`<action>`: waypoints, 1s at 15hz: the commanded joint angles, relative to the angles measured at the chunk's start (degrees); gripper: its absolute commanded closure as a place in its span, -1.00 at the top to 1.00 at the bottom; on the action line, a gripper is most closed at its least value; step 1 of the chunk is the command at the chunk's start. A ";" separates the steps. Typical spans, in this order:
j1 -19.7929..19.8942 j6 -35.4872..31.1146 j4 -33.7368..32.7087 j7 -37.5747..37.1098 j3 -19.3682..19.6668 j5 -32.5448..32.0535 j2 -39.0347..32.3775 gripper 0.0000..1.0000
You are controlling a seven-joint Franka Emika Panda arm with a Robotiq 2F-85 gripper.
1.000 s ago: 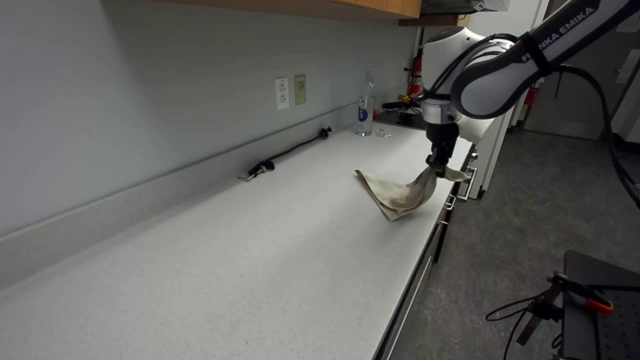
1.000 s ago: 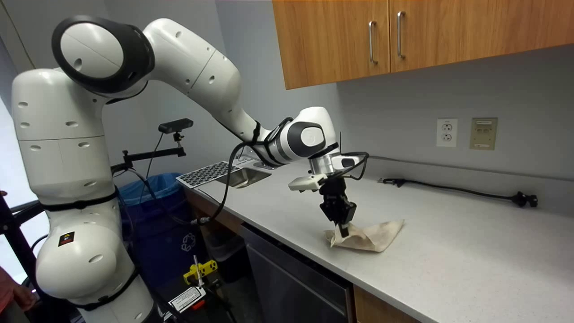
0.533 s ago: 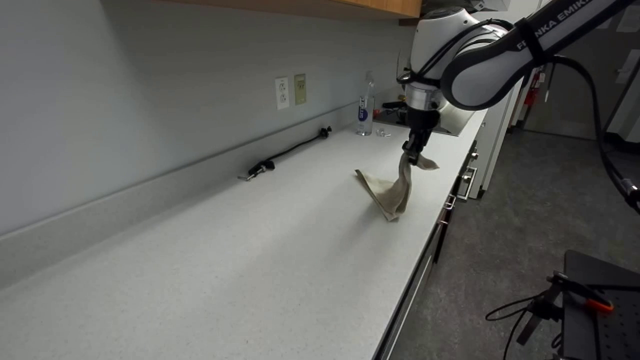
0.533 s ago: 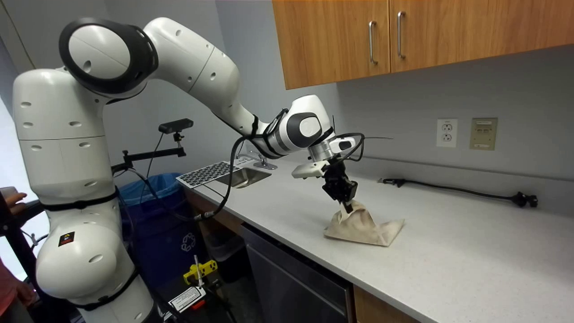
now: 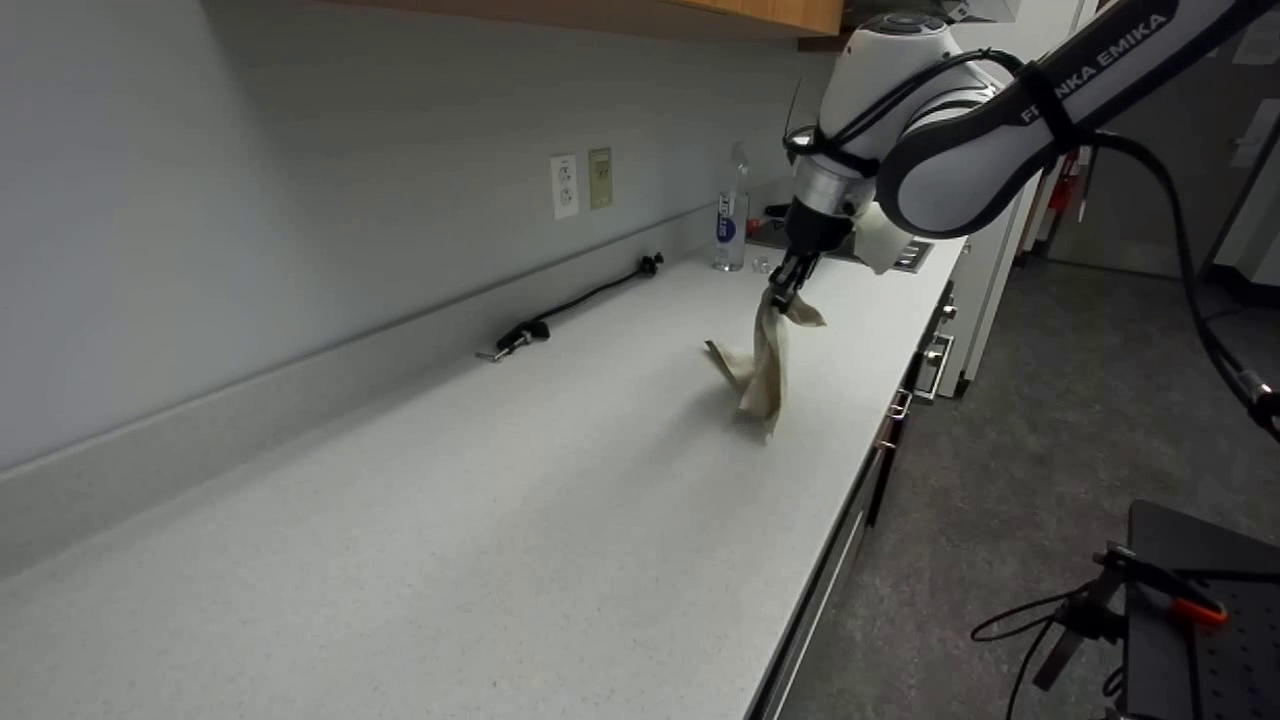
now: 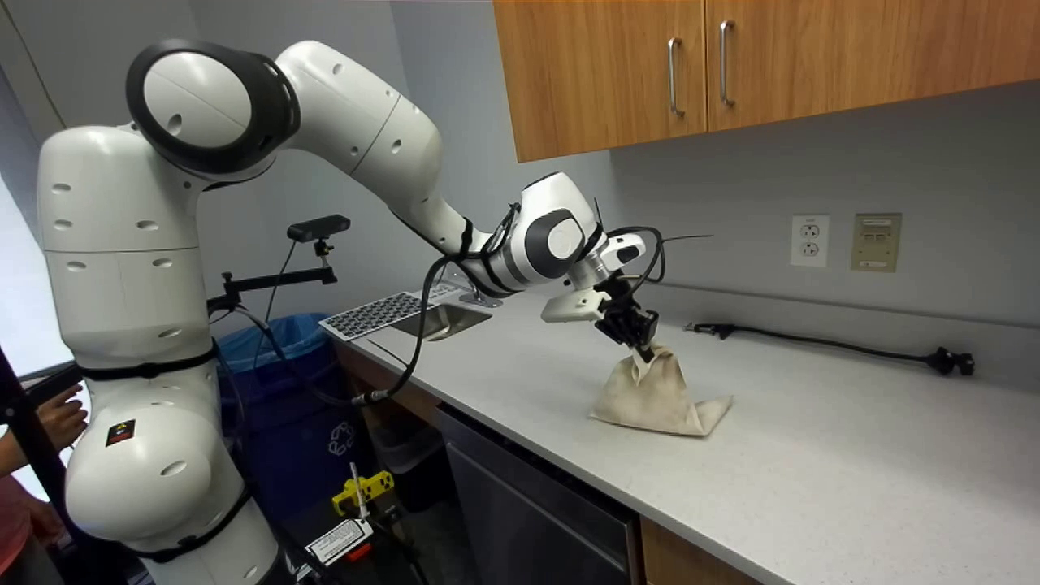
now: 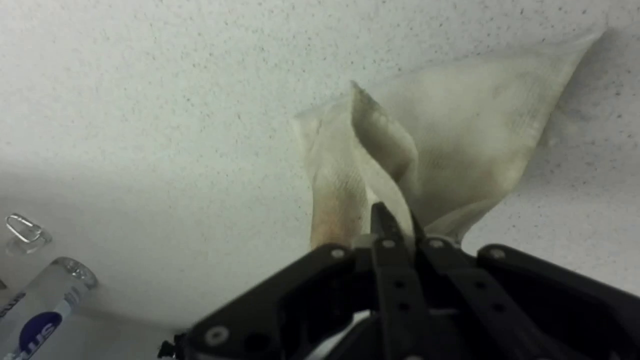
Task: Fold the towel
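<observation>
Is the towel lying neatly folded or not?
Not neatly folded: the towel is bunched, pinched up by the gripper, its lower part resting on the counter.

In an exterior view, a clear, blue-marked plastic bottle [image 5: 730, 235] stands beyond the pincer [image 5: 781, 300] and to its left; a small, clear looped piece [image 5: 761, 265] sits near the bottle's base. Right of the pincer in an exterior view lies a thin black cable [image 6: 829, 341] with thick ends; higher up on that side are a white double power outlet [image 6: 810, 240] and a beige wall plate [image 6: 876, 242]. Above the pincer hangs a brown wooden cupboard [image 6: 605, 77] with silver bar handles; to the pincer's left come a stainless-steel sink [image 6: 459, 319] and, lower, a dark blue plastic bin [image 6: 288, 451].
</observation>
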State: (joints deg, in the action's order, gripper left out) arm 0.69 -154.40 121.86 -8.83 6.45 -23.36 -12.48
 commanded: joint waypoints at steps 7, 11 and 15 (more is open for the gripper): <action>-1.10 -3.01 -1.45 -1.59 2.48 -3.14 -7.43 -0.98; -2.08 -4.15 -0.38 -2.13 4.40 -2.84 -11.15 -0.98; -1.84 -5.50 -2.02 -1.98 5.54 -0.95 -13.48 -0.98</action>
State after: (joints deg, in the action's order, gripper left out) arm -0.02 -157.69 121.66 -9.72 10.07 -25.06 -24.23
